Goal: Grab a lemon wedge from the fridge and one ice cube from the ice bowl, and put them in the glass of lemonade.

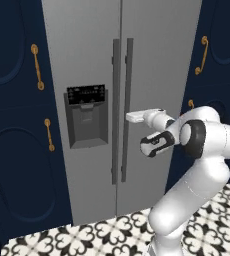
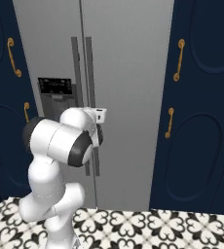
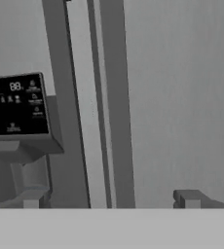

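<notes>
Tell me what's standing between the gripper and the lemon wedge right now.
The fridge itself: both doors are closed, so whatever is inside stays hidden behind them. The gripper is open and reaches toward the right door's handle. Nothing visible lies between the gripper and that handle; whether it already touches it, I cannot tell.

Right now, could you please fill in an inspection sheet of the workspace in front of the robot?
Surface: black-and-white patterned floor tiles; no counter seen.
Job's things: fridge closed, both doors shut; its two bar handles side by side; dark dispenser panel on the left door.
Clutter: nothing seen.
Grippers: gripper open, holding nothing, level with the right handle and close to it; contact cannot be told.
Cables: nothing seen.
Surroundings: navy cabinets with brass handles on both sides of the fridge.
</notes>
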Controlling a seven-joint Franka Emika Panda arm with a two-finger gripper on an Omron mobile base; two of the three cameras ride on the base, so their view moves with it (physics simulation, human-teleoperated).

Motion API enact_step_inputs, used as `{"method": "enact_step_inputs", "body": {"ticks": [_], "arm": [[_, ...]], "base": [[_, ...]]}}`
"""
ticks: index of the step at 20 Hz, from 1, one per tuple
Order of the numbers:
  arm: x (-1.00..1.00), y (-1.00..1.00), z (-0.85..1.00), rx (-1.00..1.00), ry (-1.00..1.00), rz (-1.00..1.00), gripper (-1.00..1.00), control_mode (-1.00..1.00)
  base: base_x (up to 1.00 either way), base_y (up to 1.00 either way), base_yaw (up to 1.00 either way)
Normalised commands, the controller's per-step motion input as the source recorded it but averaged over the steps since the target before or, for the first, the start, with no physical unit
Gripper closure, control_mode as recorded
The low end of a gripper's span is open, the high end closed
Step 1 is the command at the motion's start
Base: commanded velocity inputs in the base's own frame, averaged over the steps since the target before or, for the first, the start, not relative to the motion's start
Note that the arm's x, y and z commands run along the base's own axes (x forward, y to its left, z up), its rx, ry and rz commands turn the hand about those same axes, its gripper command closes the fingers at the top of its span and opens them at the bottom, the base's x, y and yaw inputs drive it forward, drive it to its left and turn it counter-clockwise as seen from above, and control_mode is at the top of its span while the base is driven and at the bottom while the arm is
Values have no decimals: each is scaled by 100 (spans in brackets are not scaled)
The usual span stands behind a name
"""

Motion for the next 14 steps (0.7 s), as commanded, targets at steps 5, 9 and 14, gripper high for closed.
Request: {"method": "enact_step_inputs", "body": {"ticks": [5, 9, 14], "arm": [[47, 30, -15, -4, 0, 0, -100, -100], [71, 4, -19, 0, 0, 0, -100, -100], [63, 5, -21, 0, 0, 0, -100, -100]], "base": [[0, 0, 0], [0, 0, 0], [0, 0, 0]]}}
